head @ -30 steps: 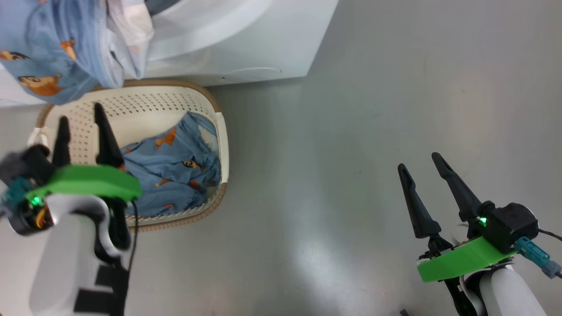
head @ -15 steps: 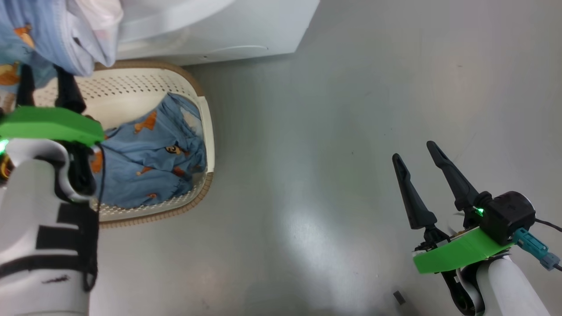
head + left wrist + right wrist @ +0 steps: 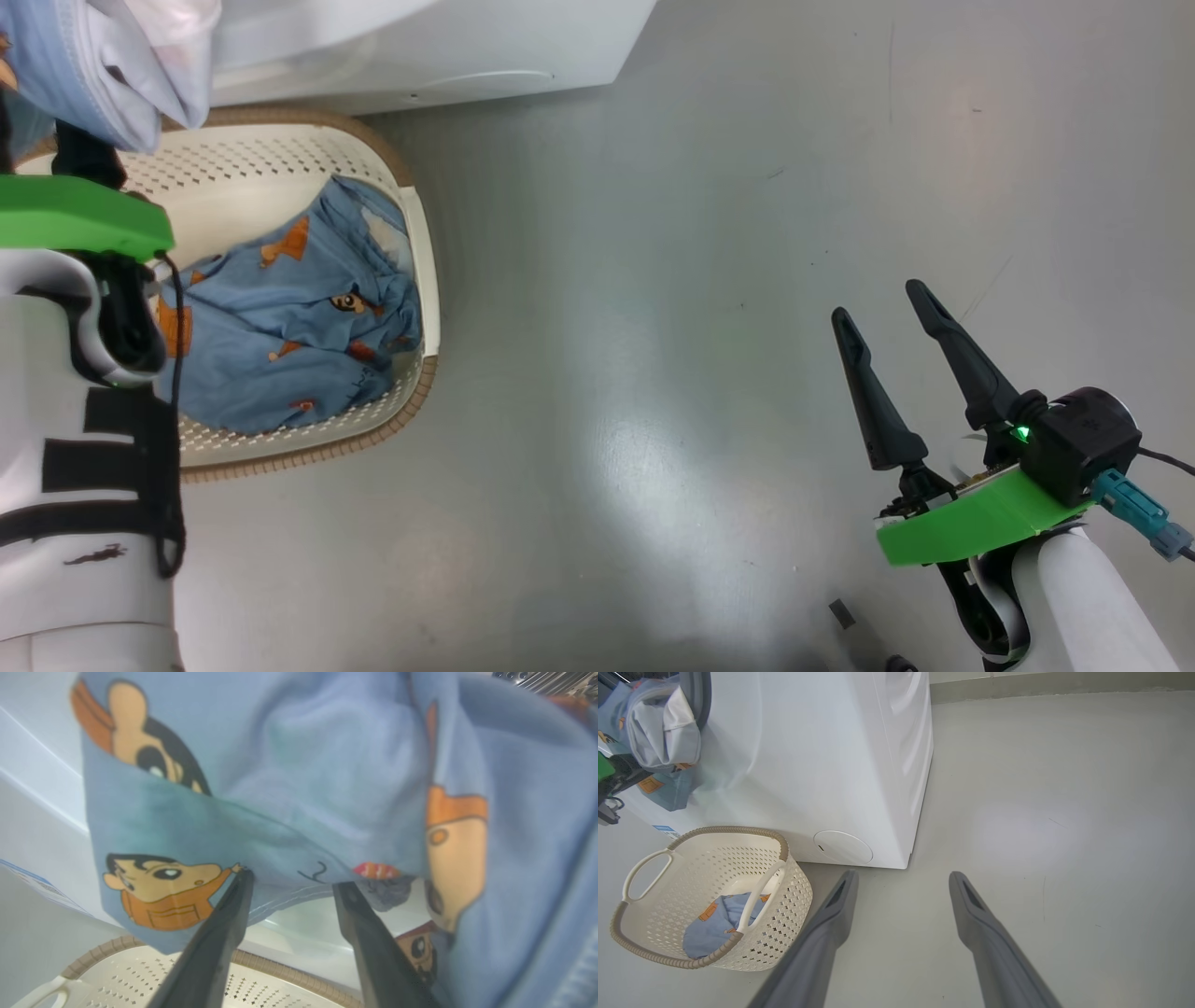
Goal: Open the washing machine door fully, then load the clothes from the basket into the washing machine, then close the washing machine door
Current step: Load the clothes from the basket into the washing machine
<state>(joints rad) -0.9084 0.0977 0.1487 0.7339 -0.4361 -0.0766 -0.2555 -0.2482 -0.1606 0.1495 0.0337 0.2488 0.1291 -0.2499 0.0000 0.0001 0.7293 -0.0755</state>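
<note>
Light-blue cartoon-print clothes [image 3: 327,788] hang out of the white washing machine [image 3: 822,765], bunched with a white garment [image 3: 663,728] at its opening. My left gripper [image 3: 294,884] is open, its fingertips [image 3: 244,879] touching the hanging cloth's lower hem. Just below it stands the cream basket [image 3: 425,280], with another blue printed garment [image 3: 289,317] lying inside. A strip of steel drum [image 3: 537,679] shows above the cloth. Far to the right, over bare floor, my right gripper [image 3: 878,303] is open and holds nothing. The washing machine door is out of view.
The round service flap [image 3: 843,847] sits low on the washer's front, right of the basket [image 3: 710,896]. A blue label [image 3: 663,830] shows behind the basket. Grey floor [image 3: 700,280] stretches to the right of the washer and basket.
My left gripper has moved from over the basket to the cloth hanging from the washer. The camera has swung, shifting the scene left. The right gripper stays open.
</note>
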